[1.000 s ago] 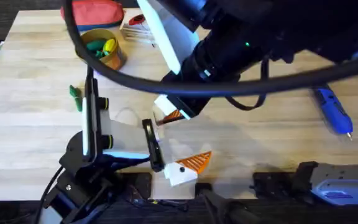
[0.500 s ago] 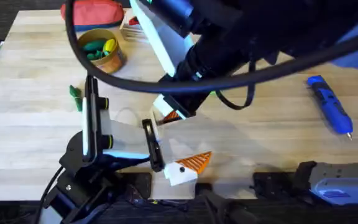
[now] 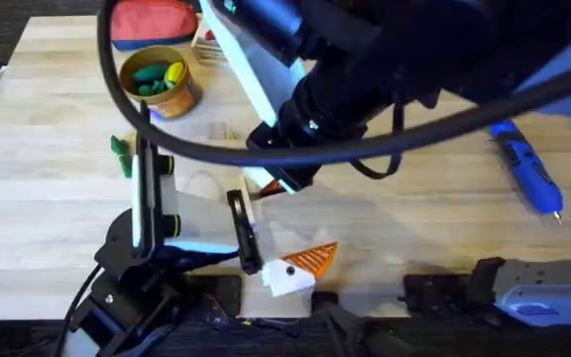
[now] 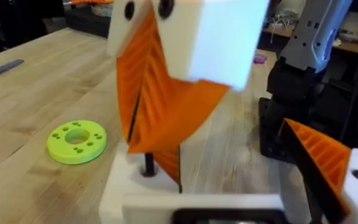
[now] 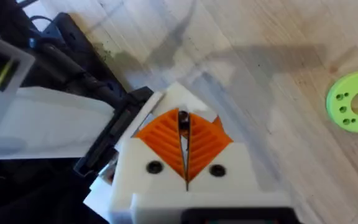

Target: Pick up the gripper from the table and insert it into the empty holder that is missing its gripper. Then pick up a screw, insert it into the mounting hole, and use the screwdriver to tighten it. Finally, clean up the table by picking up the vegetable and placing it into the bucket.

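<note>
The left gripper (image 3: 281, 226) lies low on the desk (image 3: 48, 198) by the bases, its jaws spread. One jaw carries an orange tip, and the other is the white holder (image 4: 129, 193), where an orange wedge, seemingly the gripper (image 4: 169, 165), stands seated. Directly above the holder hangs the right gripper (image 5: 184, 140), reaching across the middle with its pads pressed together on a screw (image 5: 183, 118). The screw's long axis is upright, with its lower end at or in the holder's top face, so the coming move looks like a straight push down. Farther off, the screwdriver (image 3: 528, 174) lies on the right arm's side, the vegetable (image 3: 119, 154) on the left, and the bucket (image 3: 188, 94) beyond it.
</note>
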{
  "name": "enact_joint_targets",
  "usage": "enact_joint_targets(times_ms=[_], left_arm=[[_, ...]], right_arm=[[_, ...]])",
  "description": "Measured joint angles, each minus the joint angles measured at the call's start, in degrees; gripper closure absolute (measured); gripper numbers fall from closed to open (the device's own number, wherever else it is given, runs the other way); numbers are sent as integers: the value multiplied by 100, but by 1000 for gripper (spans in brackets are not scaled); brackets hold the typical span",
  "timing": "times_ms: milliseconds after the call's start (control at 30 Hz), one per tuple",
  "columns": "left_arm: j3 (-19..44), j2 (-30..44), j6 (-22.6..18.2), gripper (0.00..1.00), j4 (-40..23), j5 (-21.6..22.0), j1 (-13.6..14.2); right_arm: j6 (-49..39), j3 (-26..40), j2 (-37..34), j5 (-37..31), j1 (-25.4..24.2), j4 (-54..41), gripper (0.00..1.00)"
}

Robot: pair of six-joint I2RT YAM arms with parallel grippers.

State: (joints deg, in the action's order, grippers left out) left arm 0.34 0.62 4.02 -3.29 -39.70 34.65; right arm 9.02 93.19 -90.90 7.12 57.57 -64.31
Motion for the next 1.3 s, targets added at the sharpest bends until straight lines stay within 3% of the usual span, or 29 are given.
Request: enact_joint_targets(times_ms=[1300], left_arm=[[0,0,-15,14,4,-17,0]], right_arm=[[2,42,-113,-298,226,-11,998]])
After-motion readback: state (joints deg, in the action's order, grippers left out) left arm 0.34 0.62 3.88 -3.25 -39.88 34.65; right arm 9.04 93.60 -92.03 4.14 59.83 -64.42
